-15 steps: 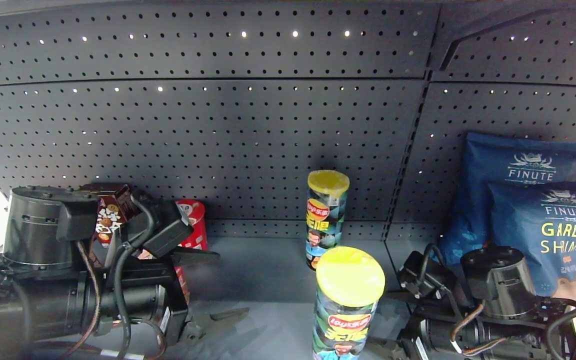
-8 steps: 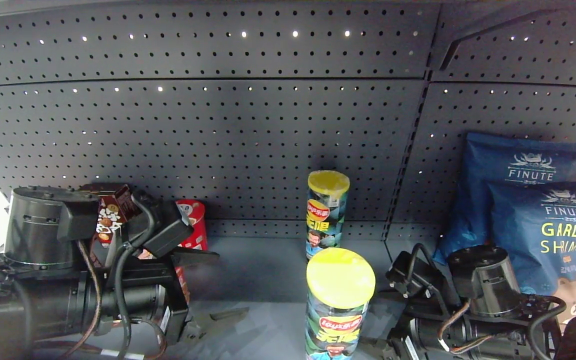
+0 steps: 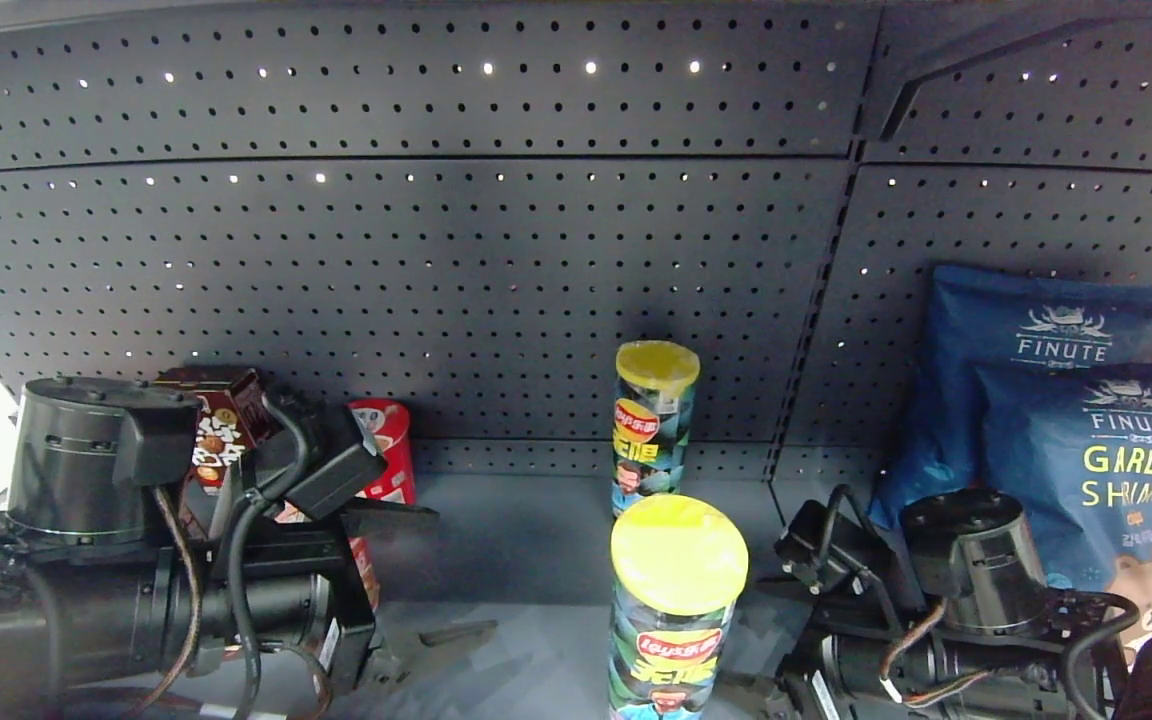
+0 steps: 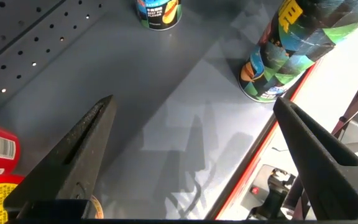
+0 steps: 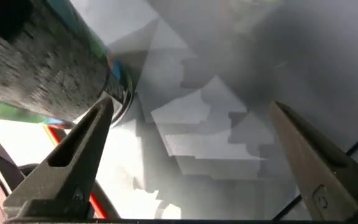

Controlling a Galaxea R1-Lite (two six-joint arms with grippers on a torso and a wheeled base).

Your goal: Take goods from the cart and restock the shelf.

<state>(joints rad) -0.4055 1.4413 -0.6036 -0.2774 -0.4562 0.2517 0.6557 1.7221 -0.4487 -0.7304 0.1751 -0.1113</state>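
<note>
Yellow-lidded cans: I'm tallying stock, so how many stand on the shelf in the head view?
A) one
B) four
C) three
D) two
D: a back can stands upright by the pegboard, and a front can stands upright nearer the front of the shelf.

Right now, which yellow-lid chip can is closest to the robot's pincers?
The front can, standing near the front edge of the shelf, just beside the open right pincer. The other can stands farther back, close to the perforated back wall.
</note>
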